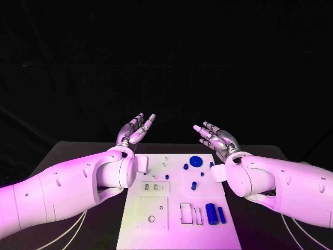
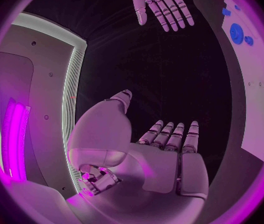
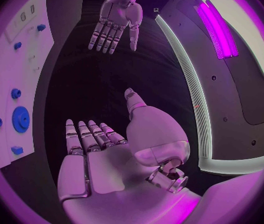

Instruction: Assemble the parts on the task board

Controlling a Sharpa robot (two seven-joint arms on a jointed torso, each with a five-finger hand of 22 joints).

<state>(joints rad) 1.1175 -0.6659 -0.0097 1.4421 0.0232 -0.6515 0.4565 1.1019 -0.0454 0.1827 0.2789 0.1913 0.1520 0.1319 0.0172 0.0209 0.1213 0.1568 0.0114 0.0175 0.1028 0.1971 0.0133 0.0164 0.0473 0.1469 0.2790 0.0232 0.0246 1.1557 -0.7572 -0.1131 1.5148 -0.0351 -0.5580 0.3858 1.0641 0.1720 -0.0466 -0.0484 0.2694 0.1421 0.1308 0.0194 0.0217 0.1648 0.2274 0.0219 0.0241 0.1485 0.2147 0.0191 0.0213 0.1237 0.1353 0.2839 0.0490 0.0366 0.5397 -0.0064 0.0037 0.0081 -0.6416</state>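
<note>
While parts (image 1: 210, 211) lie on task board (image 1: 174, 224), hands empty.

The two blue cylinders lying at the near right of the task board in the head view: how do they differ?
The left blue cylinder looks thicker and darker than the right blue cylinder, which looks slimmer. The left one lies next to a rectangular outline on the task board; the right one lies closer to the board's right edge. Both lie flat, side by side and roughly parallel, untouched: the left hand and right hand are raised and hold nothing.
</note>
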